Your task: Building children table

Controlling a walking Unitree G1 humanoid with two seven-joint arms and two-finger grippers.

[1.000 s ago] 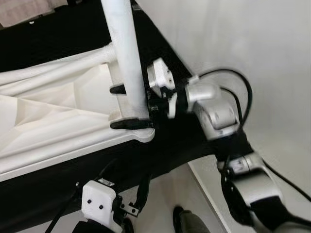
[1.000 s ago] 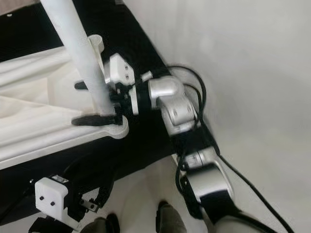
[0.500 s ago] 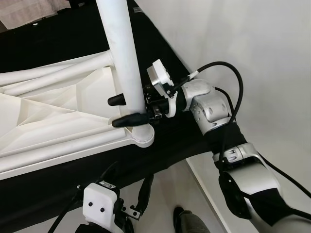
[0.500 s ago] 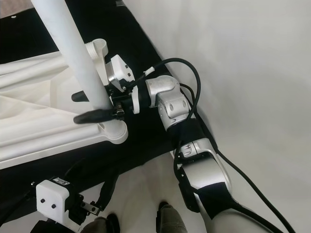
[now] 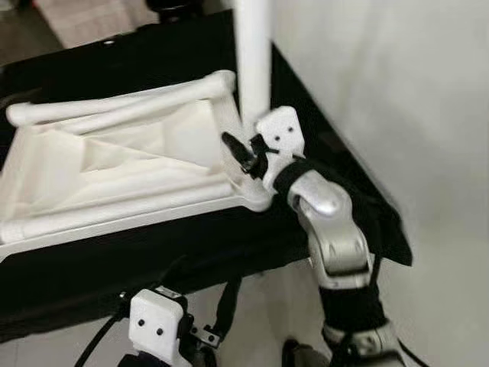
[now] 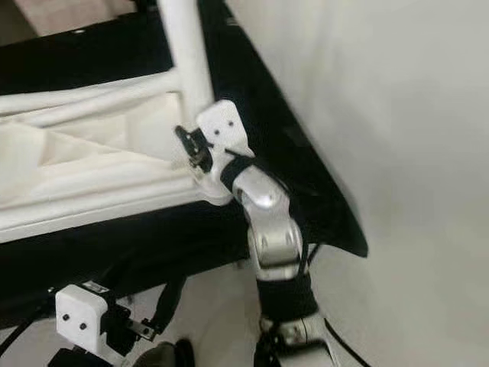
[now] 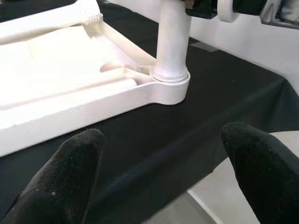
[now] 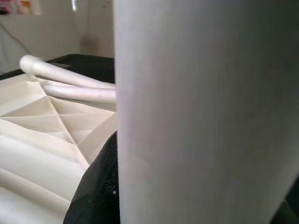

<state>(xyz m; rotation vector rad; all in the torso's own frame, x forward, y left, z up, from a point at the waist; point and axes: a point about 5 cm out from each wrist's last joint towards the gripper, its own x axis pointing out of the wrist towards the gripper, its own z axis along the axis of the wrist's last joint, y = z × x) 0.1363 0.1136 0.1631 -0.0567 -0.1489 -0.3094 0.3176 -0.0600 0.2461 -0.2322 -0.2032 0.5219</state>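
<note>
Right eye view: the right end effector (image 6: pixel 191 149) is clamped around the upright white table leg (image 6: pixel 186 53), just above the corner socket of the upside-down white tabletop (image 5: pixel 114 164) lying on the black-draped bench (image 5: pixel 114 260). Left end effector (image 7: pixel 163 172) hangs low near the bench edge, fingers (image 7: pixel 70 172) spread wide, gripping nothing.
</note>
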